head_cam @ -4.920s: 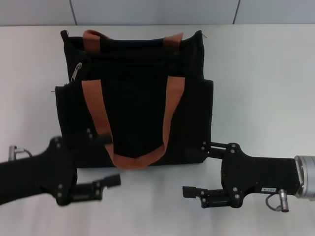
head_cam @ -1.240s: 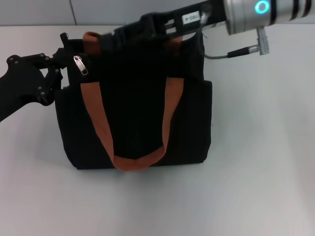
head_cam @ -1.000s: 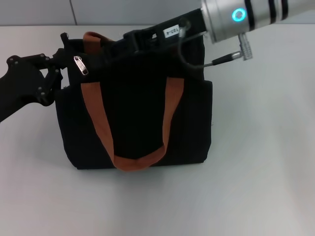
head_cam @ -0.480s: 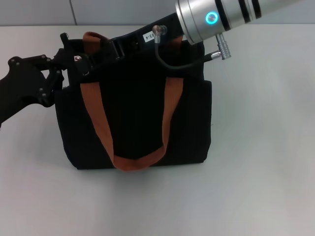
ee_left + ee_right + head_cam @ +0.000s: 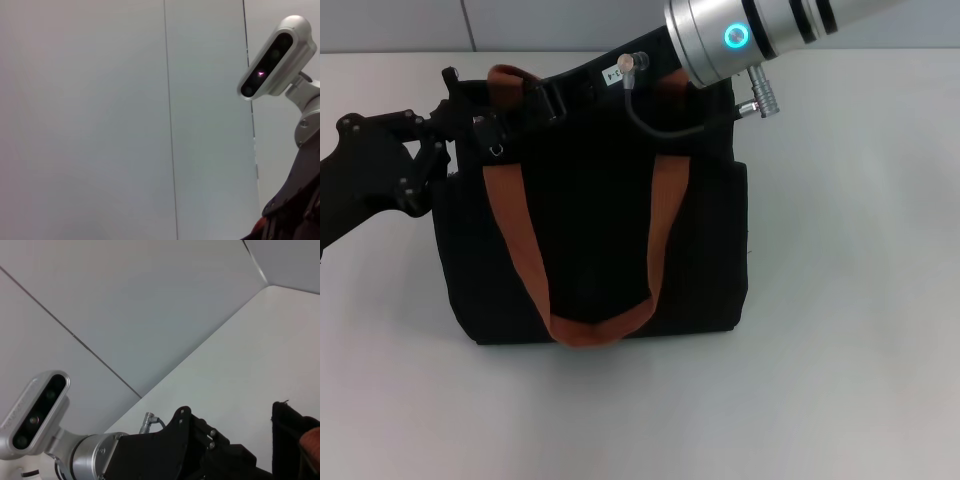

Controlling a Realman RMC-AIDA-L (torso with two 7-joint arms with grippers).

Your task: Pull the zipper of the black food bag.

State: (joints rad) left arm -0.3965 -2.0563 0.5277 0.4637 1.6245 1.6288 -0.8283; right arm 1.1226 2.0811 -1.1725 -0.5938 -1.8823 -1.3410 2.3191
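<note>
The black food bag (image 5: pixel 610 240) lies on the white table with its orange-brown handles (image 5: pixel 515 240) facing me. My left gripper (image 5: pixel 445 140) is at the bag's top left corner and appears shut on the fabric there. My right arm (image 5: pixel 750 30) reaches in from the upper right across the bag's top edge. My right gripper (image 5: pixel 498 135) is at the top left corner, where the zipper pull is. The zipper pull is mostly hidden under it. The right wrist view shows the bag's corner (image 5: pixel 290 422) and my left arm (image 5: pixel 175 450).
White table (image 5: pixel 850 300) lies all around the bag, with a grey wall behind it. The right arm's cable and silver connectors (image 5: pixel 752 103) hang over the bag's top right. The left wrist view shows the wall and my right arm's wrist camera (image 5: pixel 277 60).
My right arm has risen and swung to the left along the bag's top. Its gripper now covers most of the silver zipper pull, which showed in full a second ago. The left gripper has moved to the bag's top left corner.
</note>
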